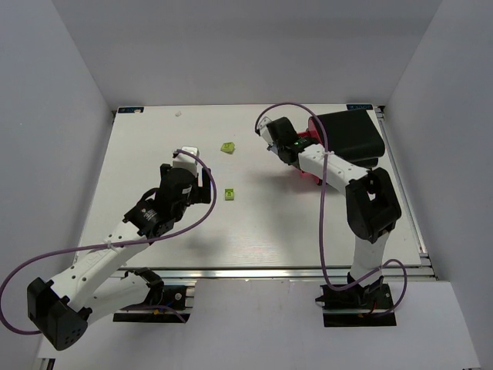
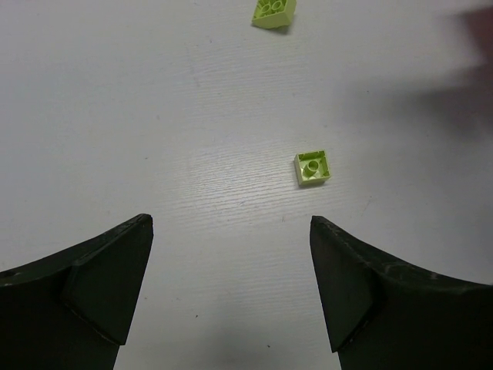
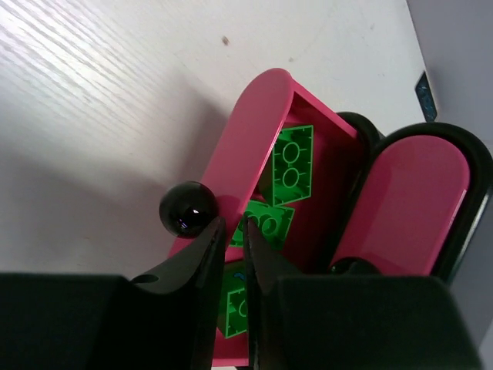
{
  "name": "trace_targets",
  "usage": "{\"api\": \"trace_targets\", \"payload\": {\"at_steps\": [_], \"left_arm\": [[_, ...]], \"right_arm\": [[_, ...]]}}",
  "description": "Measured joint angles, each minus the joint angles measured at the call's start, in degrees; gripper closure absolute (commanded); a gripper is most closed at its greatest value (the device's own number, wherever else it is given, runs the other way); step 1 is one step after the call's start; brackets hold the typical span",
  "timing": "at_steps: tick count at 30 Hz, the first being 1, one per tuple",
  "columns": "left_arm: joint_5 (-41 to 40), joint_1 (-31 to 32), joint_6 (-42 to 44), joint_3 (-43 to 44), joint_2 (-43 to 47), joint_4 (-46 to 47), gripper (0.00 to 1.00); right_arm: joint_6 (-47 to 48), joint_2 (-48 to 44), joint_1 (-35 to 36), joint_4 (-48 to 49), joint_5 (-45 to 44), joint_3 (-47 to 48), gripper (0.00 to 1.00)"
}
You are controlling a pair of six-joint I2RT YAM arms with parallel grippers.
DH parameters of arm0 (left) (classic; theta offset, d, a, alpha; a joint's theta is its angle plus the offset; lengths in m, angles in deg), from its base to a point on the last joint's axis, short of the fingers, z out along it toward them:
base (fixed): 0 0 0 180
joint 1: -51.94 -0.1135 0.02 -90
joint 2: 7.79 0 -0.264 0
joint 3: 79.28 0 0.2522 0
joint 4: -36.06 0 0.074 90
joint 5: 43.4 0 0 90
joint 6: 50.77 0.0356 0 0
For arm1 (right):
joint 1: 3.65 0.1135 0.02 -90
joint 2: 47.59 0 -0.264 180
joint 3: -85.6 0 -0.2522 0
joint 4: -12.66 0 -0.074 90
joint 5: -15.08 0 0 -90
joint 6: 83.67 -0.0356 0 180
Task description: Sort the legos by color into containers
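Note:
Two lime-green legos lie on the white table: one [image 1: 229, 195] [image 2: 312, 167] just ahead and right of my left gripper [image 1: 205, 187] [image 2: 231, 223], the other [image 1: 227, 147] [image 2: 273, 11] farther off. The left gripper hangs wide open over bare table, holding nothing. The black containers [image 1: 350, 135] stand at the back right with one magenta drawer [image 3: 246, 146] pulled out. Three dark green legos [image 3: 293, 166] lie inside it. My right gripper [image 1: 296, 148] [image 3: 233, 227] hovers over that drawer's front wall beside the round knob [image 3: 189, 210], its jaws a narrow slit apart with nothing between them.
A second magenta drawer front [image 3: 404, 204] sits shut beside the open one. Grey walls enclose the table on three sides, and a metal rail [image 1: 269, 271] runs along the near edge. A purple cable loops off each arm.

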Motion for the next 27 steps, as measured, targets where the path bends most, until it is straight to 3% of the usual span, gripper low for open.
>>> {"api": "trace_targets", "payload": {"at_steps": [8, 11, 16, 19, 23, 27], "left_arm": [[-0.7, 0.0, 0.0, 0.0, 0.0, 0.0, 0.07], [-0.8, 0.0, 0.0, 0.0, 0.0, 0.0, 0.07], [-1.2, 0.0, 0.0, 0.0, 0.0, 0.0, 0.07], [-1.3, 0.0, 0.0, 0.0, 0.0, 0.0, 0.07], [-1.5, 0.0, 0.0, 0.0, 0.2, 0.0, 0.07], [-1.7, 0.0, 0.0, 0.0, 0.3, 0.0, 0.07]], "right_arm": [[2.1, 0.4, 0.0, 0.2, -3.7, 0.0, 0.84], [2.8, -1.2, 0.0, 2.9, -3.8, -1.9, 0.81], [2.0, -6.8, 0.3, 3.6, 3.6, -2.1, 0.75], [1.3, -8.1, 0.3, 2.5, 10.7, -1.0, 0.8], [0.1, -6.4, 0.4, -1.0, 17.7, 0.1, 0.99], [-1.2, -0.8, 0.5, -4.9, 20.4, 3.2, 1.0]]}}
